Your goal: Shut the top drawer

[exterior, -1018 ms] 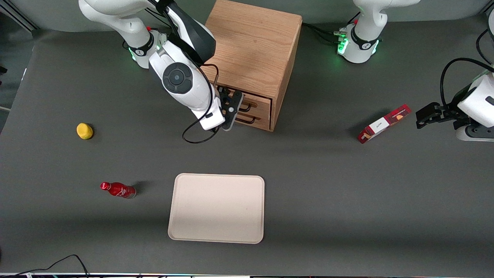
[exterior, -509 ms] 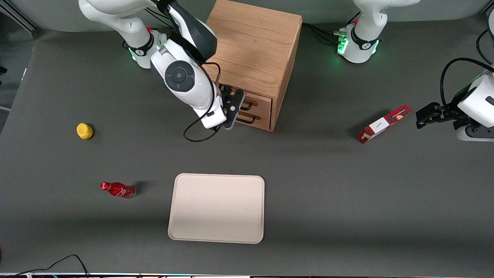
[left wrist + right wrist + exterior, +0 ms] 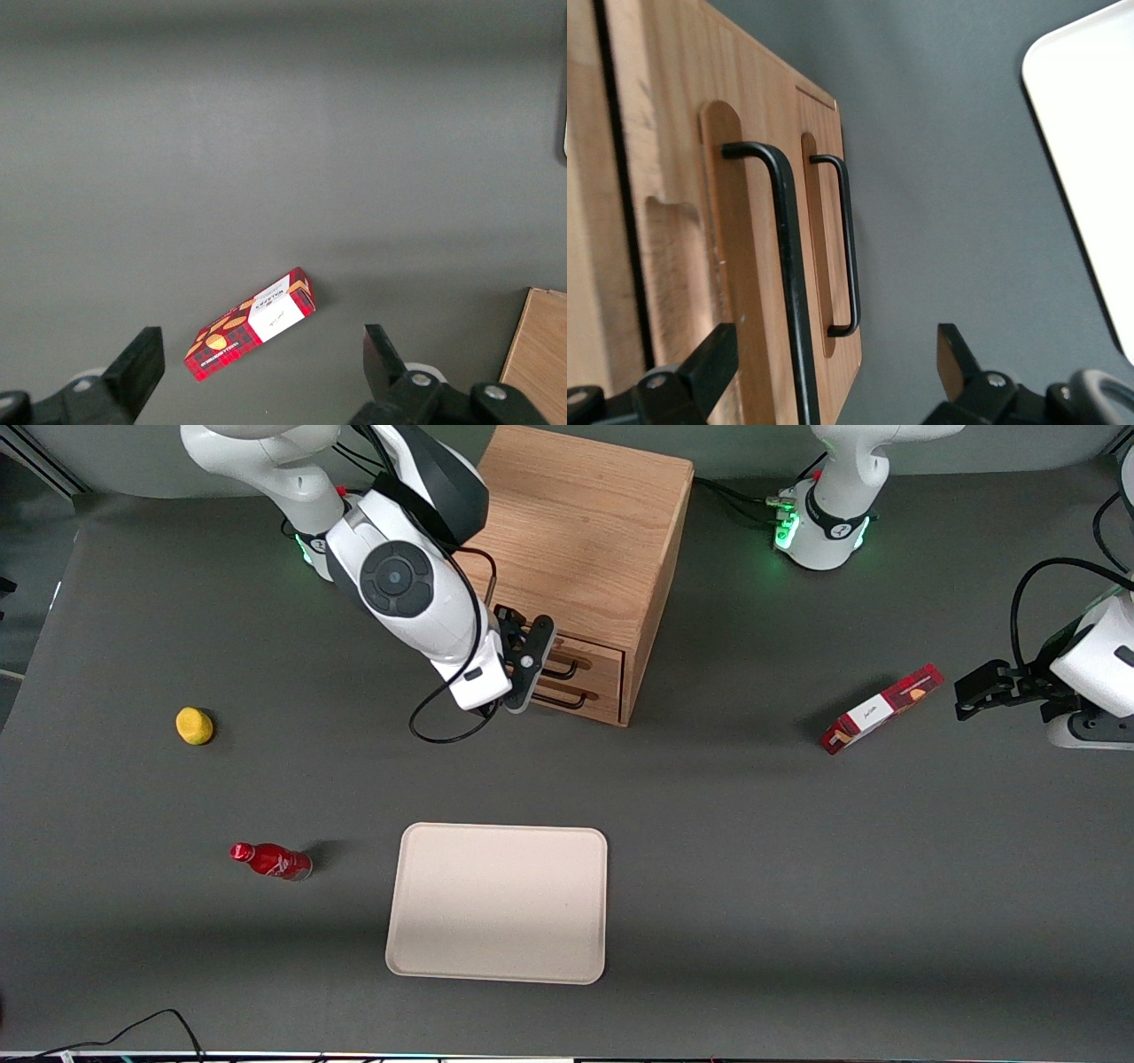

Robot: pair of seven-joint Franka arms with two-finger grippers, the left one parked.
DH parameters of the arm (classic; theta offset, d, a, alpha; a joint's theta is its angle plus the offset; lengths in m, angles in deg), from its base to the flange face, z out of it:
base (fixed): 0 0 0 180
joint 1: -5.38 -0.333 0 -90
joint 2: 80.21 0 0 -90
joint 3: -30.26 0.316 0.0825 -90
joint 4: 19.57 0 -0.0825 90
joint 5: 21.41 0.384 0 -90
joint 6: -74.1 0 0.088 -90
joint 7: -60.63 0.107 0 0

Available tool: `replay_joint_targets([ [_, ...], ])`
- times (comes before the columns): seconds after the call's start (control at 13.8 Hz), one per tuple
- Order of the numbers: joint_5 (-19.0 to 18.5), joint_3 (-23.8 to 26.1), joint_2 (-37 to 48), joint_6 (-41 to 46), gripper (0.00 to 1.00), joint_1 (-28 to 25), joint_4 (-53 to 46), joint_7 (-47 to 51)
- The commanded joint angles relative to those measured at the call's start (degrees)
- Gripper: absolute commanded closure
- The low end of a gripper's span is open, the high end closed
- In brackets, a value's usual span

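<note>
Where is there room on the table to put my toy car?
Big bare patches lie between the lemon and the tray, and between the tray and the red box. It is crowded in front of the top drawer, where the open gripper sits by its handle.

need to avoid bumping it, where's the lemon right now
In the front view the lemon lies on the table toward the working arm's end, farther from the camera than the red bottle, well clear of the gripper at the cabinet.
</note>
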Motion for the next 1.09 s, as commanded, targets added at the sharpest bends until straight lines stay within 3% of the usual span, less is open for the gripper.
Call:
replay_joint_targets([
  [0.0, 3.11, -0.36, 1.66, 1.53, 0.00, 1.63, -2.19, 0.86],
  [0.29, 6.72, -8.16, 9.57, 3.02, 0.00, 3.65, -1.41, 1.56],
  [0.51, 6.81, -8.89, 13.27, 3.28, 0.00, 11.80, 0.61, 3.40],
  [0.58, 6.64, -9.15, 14.32, 4.33, 0.00, 14.44, 0.61, 3.50],
  [0.8, 5.85, -16.51, 16.87, 9.24, 0.00, 15.17, 0.88, 7.96],
  [1.02, 2.43, -21.08, 20.12, 13.19, 0.00, 17.81, 1.41, 15.24],
])
